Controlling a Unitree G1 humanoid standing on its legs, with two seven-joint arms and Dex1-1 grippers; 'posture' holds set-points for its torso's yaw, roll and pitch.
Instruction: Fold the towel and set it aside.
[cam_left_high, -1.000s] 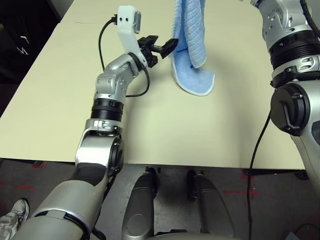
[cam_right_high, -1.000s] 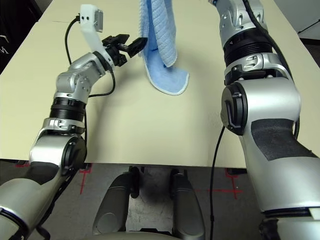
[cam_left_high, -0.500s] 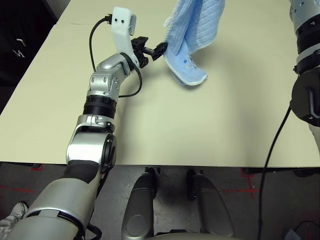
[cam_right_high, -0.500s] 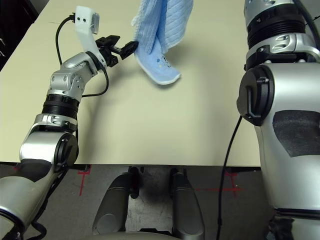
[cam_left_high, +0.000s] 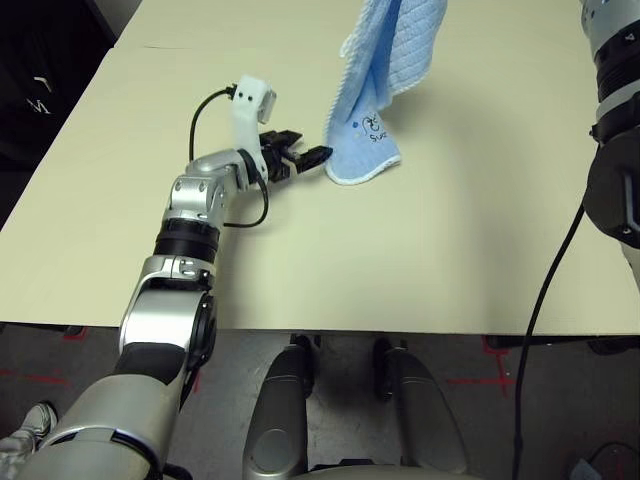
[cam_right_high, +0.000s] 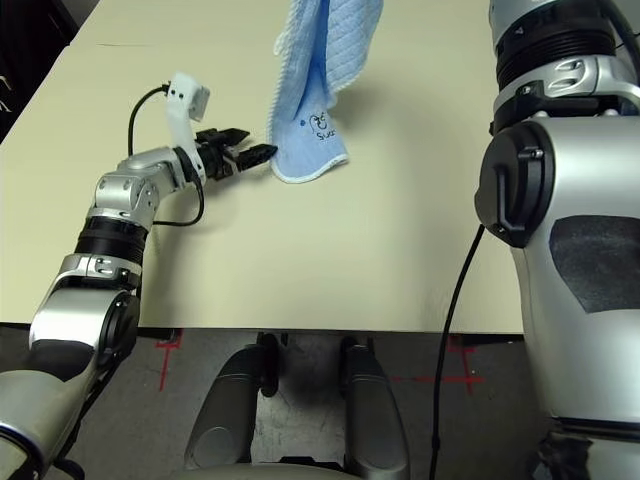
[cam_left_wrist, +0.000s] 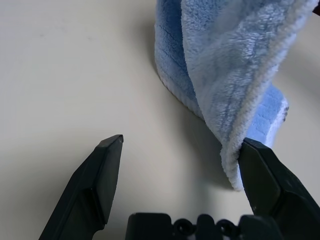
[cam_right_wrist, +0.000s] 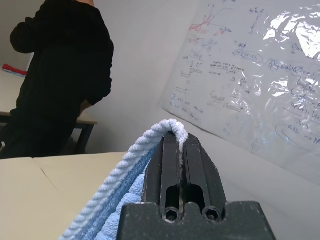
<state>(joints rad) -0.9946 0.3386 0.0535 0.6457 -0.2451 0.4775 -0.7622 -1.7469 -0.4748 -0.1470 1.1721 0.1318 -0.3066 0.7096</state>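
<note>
Left eye view: a light-blue towel (cam_left_high: 375, 105) hangs above a beige table (cam_left_high: 330, 260), its lower rounded corner (bearing a small dark embroidered mark) resting on the tabletop. Up high, the right gripper (cam_right_wrist: 180, 145) has its two black fingers pressed together, pinching the towel's white-stitched edge. Low over the table, the left gripper (cam_left_high: 305, 157) reaches toward the resting corner, fingers spread wide, one fingertip just beside the cloth.

Towel (cam_left_high: 365, 130): dark embroidered mark with lettering beneath, possibly beginning "Su", not legible in full. Whiteboard sheet (cam_right_wrist: 260, 75): handwritten diagrams and notes are carried, too small to be read.
</note>
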